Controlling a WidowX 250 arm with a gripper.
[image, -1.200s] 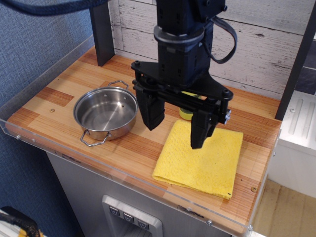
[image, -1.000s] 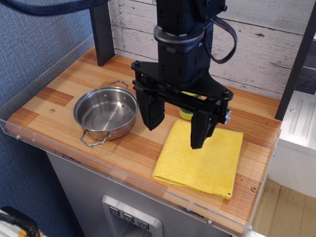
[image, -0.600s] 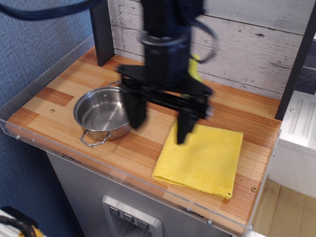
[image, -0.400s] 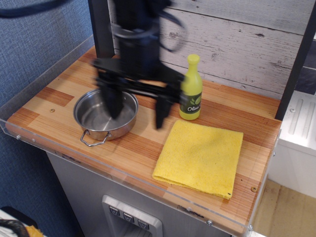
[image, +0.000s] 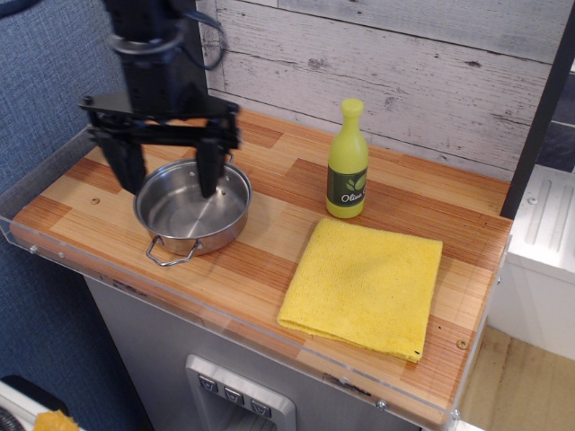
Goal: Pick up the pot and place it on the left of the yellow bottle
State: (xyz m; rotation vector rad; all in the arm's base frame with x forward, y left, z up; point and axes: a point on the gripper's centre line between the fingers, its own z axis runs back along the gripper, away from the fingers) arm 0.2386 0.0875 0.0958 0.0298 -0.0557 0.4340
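The pot (image: 190,214) is a shiny shallow steel pot with two wire loop handles, standing at the left of the wooden tabletop. The yellow bottle (image: 348,163) stands upright to its right, near the back, with a yellow cap and dark green label. My gripper (image: 169,177) is black, open and empty, hanging over the pot's back left part. One finger (image: 127,164) is outside the pot's left rim and the other finger (image: 209,168) is over the pot's inside.
A flat yellow cloth (image: 367,285) lies at the front right, just in front of the bottle. A clear acrylic guard (image: 54,180) edges the tabletop (image: 278,220) on the left and front. A white plank wall (image: 422,81) and a dark post (image: 184,54) stand behind.
My gripper has swung left from above the cloth and bottle to above the pot, uncovering the bottle. It stayed open. The pot, bottle and cloth have not moved.
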